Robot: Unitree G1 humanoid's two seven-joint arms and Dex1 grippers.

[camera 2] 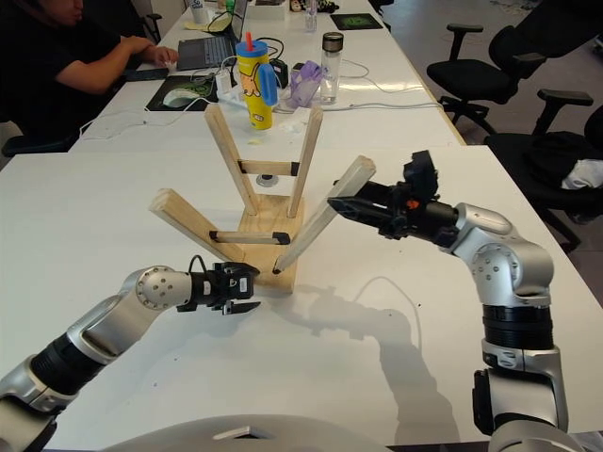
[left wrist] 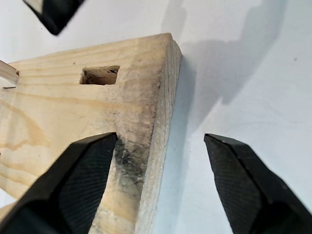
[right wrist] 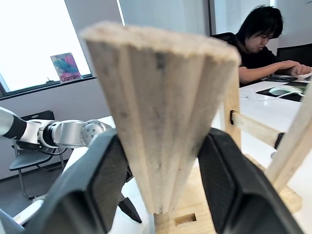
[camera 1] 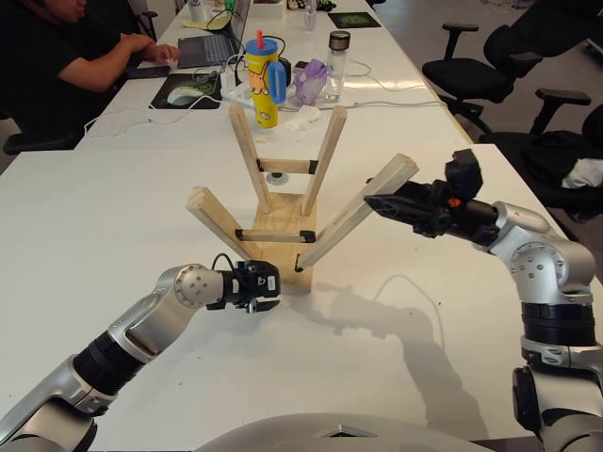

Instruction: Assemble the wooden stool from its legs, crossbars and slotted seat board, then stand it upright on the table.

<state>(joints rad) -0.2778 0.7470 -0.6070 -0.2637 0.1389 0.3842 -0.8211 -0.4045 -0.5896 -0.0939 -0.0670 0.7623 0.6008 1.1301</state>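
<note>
Left tool (camera 1: 272, 291) gapes at seat board (camera 1: 282, 215); right tool (camera 1: 373, 204) apparently clamps leg (camera 1: 347, 227), cup (camera 1: 266, 90) behind

Stool (camera 1: 283, 217): bare pale wood, matt, rough-sawn. Seat board (left wrist: 73, 107) edge at left pincer (left wrist: 161, 139) smudged grey. Pads (left wrist: 83, 180): black, matt, fine-textured. Table (camera 1: 424, 330) under pincer: white, smooth, faint sheen.

stool (camera 1: 283, 209) — pale wood | table (camera 1: 113, 217) white | cup (camera 1: 265, 89) yellow, blue | left gripper (camera 1: 267, 303) black

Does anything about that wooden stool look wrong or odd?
Yes. The stool sits upside down, its seat board flat on the table and legs splayed upward. The right gripper clasps one leg; the board's corner by the left gripper looks smudged dark.
</note>
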